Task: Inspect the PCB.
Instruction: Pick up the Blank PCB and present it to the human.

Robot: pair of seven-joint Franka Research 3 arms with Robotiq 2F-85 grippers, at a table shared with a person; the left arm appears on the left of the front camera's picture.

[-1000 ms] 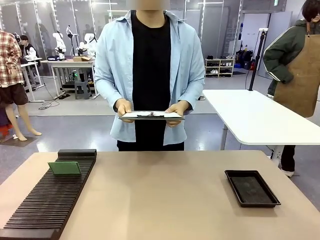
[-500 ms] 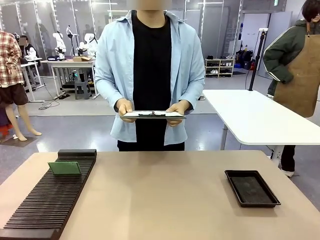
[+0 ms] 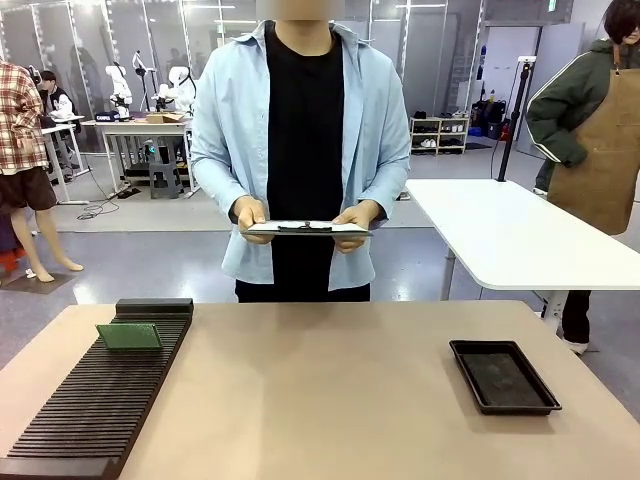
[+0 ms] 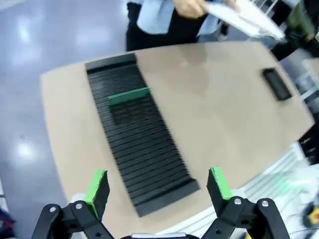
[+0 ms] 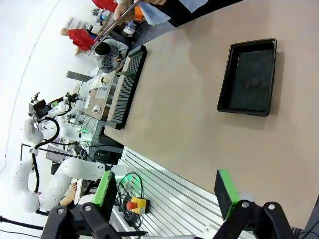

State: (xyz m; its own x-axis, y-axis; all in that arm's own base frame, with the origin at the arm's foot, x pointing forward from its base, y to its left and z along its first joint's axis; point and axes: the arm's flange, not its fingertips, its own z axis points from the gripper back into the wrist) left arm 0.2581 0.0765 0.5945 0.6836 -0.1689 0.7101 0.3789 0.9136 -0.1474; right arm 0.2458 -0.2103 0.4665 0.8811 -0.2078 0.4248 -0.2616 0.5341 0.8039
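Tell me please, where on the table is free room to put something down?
The widest bare tabletop lies between the slotted black rack and the black tray. The left side is crowded: the rack fills it, with the PCB in a far slot.

Bright, even overhead light falls on the desk (image 3: 330,400); shadows on it are faint and soft-edged, and the front view is sharp. The left wrist view is smeared throughout: the PCB (image 4: 128,95) on the desk is a fuzzy green bar, the desk's edges bow, and glare spots dot the floor (image 4: 22,35) beside it. The right wrist view is crisp, blown white beyond the desk.
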